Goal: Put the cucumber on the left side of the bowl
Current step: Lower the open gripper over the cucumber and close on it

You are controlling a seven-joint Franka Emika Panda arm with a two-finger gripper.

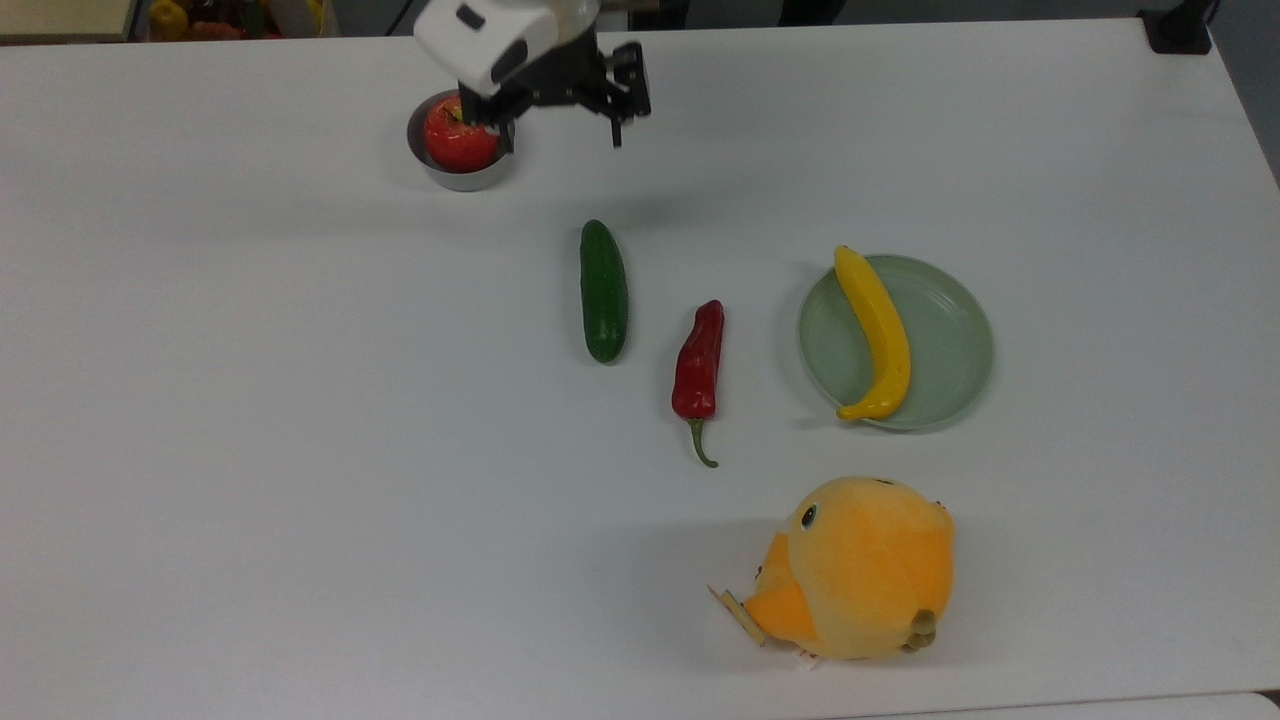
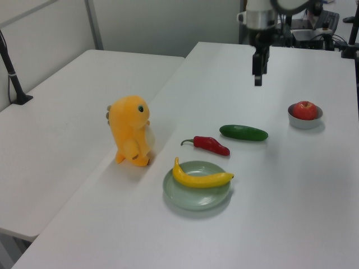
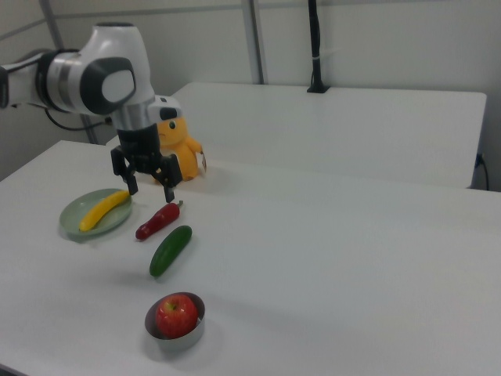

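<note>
Hovering above the white tabletop [image 1: 250,400], my pincer [image 1: 558,132] hangs with its two fingers spread apart and nothing between them. In the top view it sits at about 12 o'clock from the cucumber [image 1: 604,290], well apart from it, and just beside the grey metal bowl [image 1: 458,178], which holds a red apple [image 1: 460,134]. That cucumber lies flat on the tabletop, at roughly 5 o'clock from the bowl. At its 4 o'clock lies a red chili pepper [image 1: 698,362], then a pale green plate [image 1: 950,340] carrying a banana [image 1: 877,330]. An orange plush toy [image 1: 858,568] sits at 6 o'clock from the plate.
</note>
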